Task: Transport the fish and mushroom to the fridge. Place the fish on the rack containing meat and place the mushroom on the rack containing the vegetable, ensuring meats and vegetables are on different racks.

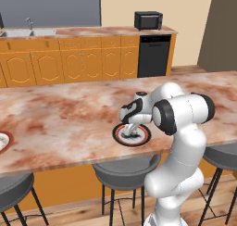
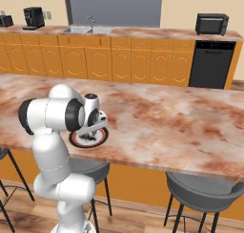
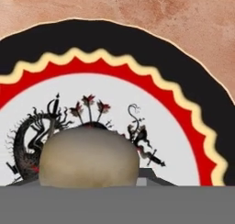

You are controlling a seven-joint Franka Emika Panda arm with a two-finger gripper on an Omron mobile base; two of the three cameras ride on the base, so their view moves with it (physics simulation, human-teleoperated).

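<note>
Hand view, mushroom (image 3: 88,156) on plate (image 3: 183,81), close under hand (image 1: 133,133)

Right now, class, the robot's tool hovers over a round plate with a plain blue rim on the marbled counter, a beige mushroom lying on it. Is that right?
Not quite: the hand view shows the round plate rimmed in black, red and cream, not plain blue. The beige mushroom does lie on it, on the marbled counter, below the tool.

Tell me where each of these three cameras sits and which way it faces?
Left base view: behind the arm's left, facing the counter; the white arm rises lower right over the plate.
Right base view: behind the arm's right, same counter and plate; the arm rises lower left.
Hand view: on the hand, looking down at the mushroom on that plate.
</note>
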